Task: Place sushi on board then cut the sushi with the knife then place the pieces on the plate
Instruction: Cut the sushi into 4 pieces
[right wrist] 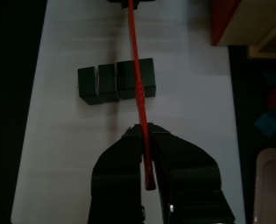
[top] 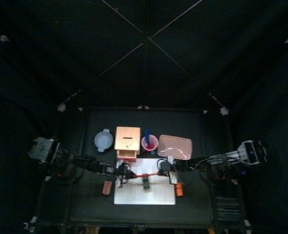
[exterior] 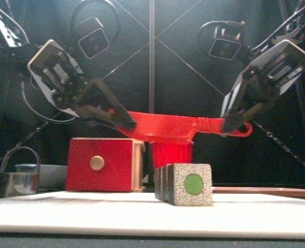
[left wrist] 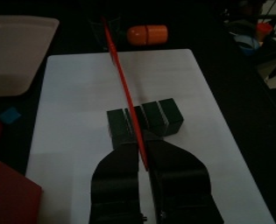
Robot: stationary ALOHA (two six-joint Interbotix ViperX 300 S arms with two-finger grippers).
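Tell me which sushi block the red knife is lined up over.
The second sushi block from the back end, the end nearest the wooden box: the red knife crosses it in the left wrist view; the others lie clear.

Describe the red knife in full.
The red knife looks like smooth plastic: a broad flat blade from the front, a thin line from the wrists. It hangs level, the left gripper shut on one end and the right gripper on the other, across the sushi roll. Whether they touch cannot be told.

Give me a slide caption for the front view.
The left gripper and right gripper hold a red knife level above the sushi roll on the white board.
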